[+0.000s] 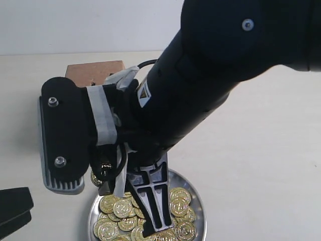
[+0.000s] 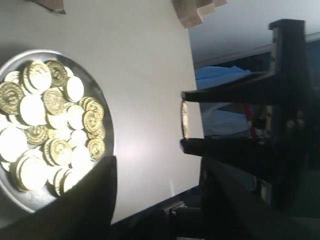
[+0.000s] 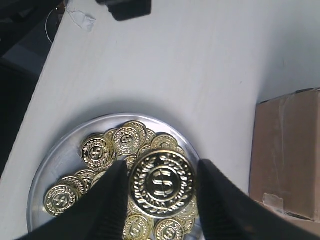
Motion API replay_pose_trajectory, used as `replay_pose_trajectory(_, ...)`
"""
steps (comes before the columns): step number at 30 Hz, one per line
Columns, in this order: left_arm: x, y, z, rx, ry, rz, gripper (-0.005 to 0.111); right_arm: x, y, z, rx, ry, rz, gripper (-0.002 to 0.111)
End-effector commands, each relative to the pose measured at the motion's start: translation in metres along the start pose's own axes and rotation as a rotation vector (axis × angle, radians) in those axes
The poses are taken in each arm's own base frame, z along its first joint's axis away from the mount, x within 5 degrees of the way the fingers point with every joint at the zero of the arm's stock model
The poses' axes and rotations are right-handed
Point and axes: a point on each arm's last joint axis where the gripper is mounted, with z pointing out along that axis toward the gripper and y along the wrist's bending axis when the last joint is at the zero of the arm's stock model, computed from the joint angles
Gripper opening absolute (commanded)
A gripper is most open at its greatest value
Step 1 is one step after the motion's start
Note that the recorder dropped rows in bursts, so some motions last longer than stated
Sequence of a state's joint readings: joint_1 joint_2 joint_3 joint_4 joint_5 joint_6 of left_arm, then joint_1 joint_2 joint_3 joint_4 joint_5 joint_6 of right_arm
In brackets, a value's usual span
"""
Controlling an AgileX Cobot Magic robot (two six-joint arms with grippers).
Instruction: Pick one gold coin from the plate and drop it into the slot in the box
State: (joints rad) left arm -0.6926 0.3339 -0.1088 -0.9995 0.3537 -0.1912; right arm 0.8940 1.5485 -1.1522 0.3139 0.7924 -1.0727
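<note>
My right gripper (image 3: 161,165) is shut on one gold coin (image 3: 161,182), face toward the camera, held a little above the plate (image 3: 55,160). The silver plate (image 1: 198,201) holds several more gold coins (image 1: 123,208), and the right gripper's black fingers (image 1: 150,206) hang over them. In the left wrist view that held coin (image 2: 184,120) shows edge-on, clear of the plate (image 2: 111,145). The brown cardboard box (image 1: 95,73) stands behind the arm, and one side of the box (image 3: 287,155) shows beside the plate. Its slot is hidden. My left gripper (image 2: 159,165) is open and empty, low at the near left (image 1: 12,211).
The right arm's bulky wrist and its camera mount (image 1: 62,140) cover much of the box and the table's middle. A small white tag (image 3: 82,20) lies near the table's edge. Pale tabletop (image 1: 261,150) stretches right of the plate.
</note>
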Motion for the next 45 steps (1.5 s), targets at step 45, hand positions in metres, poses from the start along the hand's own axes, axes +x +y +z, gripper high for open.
replay_pose_trajectory(45,-0.029,-0.034,0.069,-0.13,0.164,0.113,0.048,-0.009,-0.005,-0.007,0.07,-0.087,0.028,0.027)
